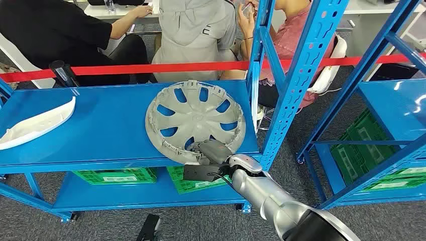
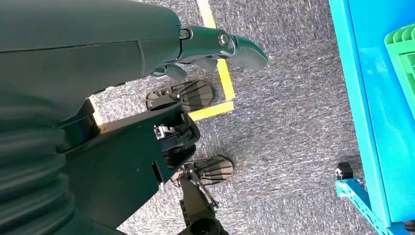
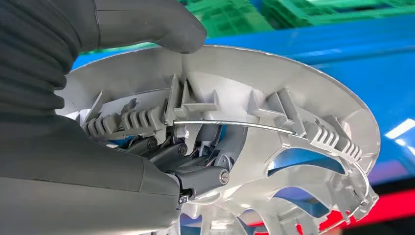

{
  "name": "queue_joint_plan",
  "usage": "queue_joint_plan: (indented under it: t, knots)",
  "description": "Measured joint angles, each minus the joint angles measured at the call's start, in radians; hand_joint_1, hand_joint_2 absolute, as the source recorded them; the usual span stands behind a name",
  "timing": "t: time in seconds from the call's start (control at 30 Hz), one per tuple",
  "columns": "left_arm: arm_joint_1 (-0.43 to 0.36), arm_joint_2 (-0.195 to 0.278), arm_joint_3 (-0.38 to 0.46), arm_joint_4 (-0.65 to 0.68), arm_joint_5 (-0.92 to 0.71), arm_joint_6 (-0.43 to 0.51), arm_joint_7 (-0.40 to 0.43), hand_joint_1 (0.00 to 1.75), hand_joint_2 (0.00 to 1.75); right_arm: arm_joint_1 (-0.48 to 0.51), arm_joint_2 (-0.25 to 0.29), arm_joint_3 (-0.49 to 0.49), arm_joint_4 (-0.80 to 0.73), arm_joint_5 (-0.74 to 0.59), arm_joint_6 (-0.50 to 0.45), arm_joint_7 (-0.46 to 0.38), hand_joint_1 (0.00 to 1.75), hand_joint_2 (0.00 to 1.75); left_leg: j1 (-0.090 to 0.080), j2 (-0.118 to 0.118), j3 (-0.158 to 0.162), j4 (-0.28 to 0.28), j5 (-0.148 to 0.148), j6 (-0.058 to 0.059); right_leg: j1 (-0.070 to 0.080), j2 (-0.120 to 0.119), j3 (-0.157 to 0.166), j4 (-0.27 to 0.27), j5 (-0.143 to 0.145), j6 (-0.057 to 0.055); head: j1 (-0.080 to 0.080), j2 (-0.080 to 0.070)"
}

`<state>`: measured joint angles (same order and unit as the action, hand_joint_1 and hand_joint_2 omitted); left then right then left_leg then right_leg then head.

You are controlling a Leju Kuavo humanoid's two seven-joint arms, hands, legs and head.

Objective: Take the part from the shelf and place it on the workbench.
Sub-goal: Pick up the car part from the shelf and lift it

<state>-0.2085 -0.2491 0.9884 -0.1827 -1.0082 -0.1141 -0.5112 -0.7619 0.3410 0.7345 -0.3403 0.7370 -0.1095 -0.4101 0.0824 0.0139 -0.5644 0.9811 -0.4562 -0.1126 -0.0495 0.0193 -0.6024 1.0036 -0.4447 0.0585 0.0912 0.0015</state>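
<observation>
A grey wheel cover (image 1: 195,118) lies inner side up on the blue shelf (image 1: 105,125), its near rim reaching the shelf's front edge. My right hand (image 1: 213,150) grips that near rim. In the right wrist view the thumb (image 3: 161,27) presses on the outside of the rim while the fingers (image 3: 195,161) curl inside the wheel cover (image 3: 293,122) behind its clips. My left hand (image 2: 215,44) hangs over the grey floor, fingers loosely extended, holding nothing.
A white curved part (image 1: 35,125) lies at the shelf's left end. Blue uprights (image 1: 296,85) stand right of the wheel cover. Green crates (image 1: 118,175) sit on the lower level, more in the right-hand rack (image 1: 361,150). Several people sit behind a red tape (image 1: 150,68).
</observation>
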Motion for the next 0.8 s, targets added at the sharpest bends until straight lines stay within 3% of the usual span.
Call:
queue_joint_plan:
  t: [0.27,0.43,0.8]
  knots:
    - [0.001,0.006,0.000,0.000,0.000,0.000,0.002,0.00,1.75,0.023,-0.011,-0.041,-0.072,-0.092,0.037,-0.089,1.75,1.75,0.000,0.000,-0.001,0.000,0.000,0.000,0.000,0.000,-0.001,0.000,0.000,0.000,0.000,0.000]
    - [0.001,0.008,0.000,0.000,0.000,0.000,0.002,0.00,1.75,0.054,-0.027,-0.059,-0.172,-0.184,0.120,-0.156,1.75,1.75,0.000,0.000,-0.001,0.000,0.000,0.000,0.000,0.000,-0.001,0.000,0.000,0.000,0.000,0.000]
    - [0.001,0.016,0.003,0.000,0.005,0.004,0.006,0.00,1.75,0.158,-0.084,-0.060,-0.493,-0.469,0.374,-0.190,1.75,1.75,0.000,0.000,-0.002,0.000,0.000,0.000,0.000,0.000,-0.002,0.000,-0.001,0.000,-0.002,0.000]
